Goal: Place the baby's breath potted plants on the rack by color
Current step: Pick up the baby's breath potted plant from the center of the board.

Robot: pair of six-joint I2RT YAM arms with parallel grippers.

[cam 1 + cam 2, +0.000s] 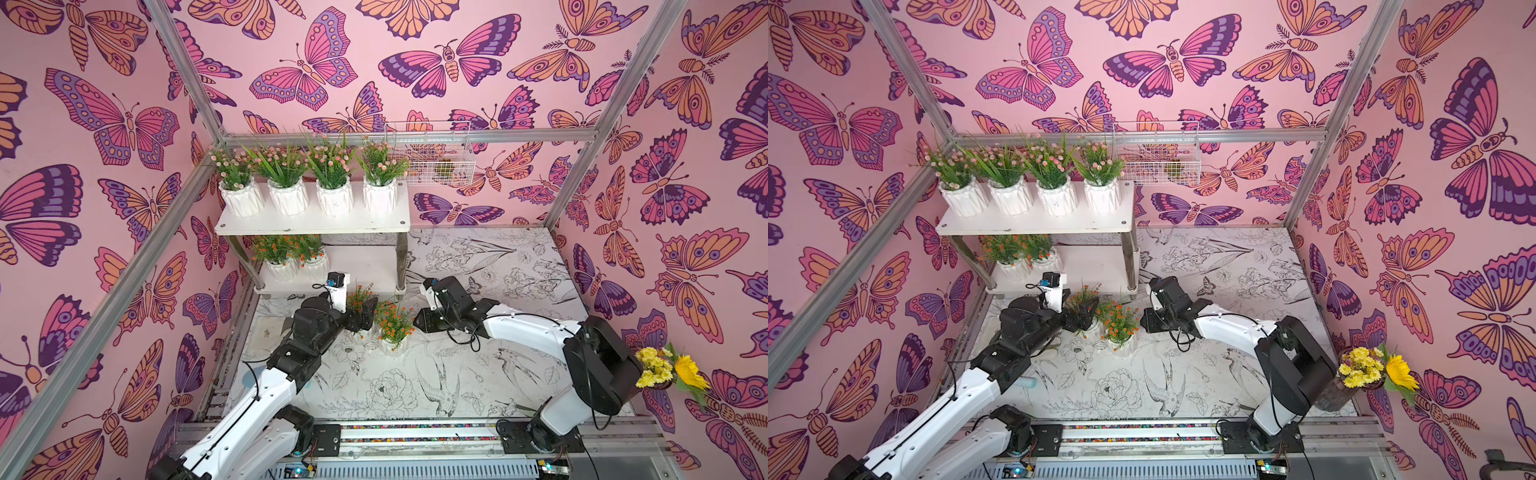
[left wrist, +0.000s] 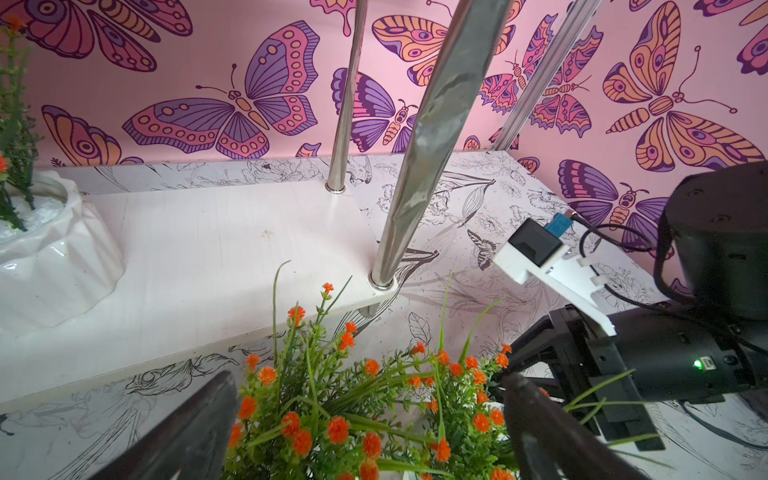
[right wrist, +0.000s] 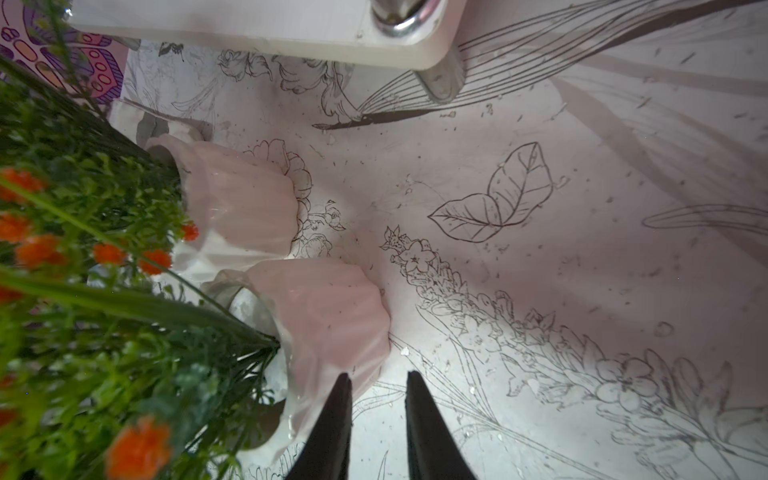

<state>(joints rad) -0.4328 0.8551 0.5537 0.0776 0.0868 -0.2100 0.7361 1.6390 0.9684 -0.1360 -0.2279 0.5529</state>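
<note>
My left end effector (image 1: 360, 319) stands wide. Its two dark fingers (image 2: 187, 436) sit on either side of the green sprays of an orange plant (image 1: 360, 296), which stands on the worktop (image 1: 478, 374) just in front of the rack (image 1: 311, 226). Foliage hides the pot from me, so I cannot tell whether the fingers touch it.

My right end effector (image 3: 378, 382) is narrow, with a slim gap between the tips and nothing in it. It hangs low over the worktop, just beside the white pot (image 3: 332, 324) of a second orange plant (image 1: 392, 323), which stands close to the first. In the right wrist view one tip overlaps the pot's side, but I cannot tell whether they touch.

On the rack's upper board, four pink plants (image 1: 309, 166) stand in a row from end to end. On the lower board, two orange plants (image 1: 286, 251) stand side by side at the left end.
</note>
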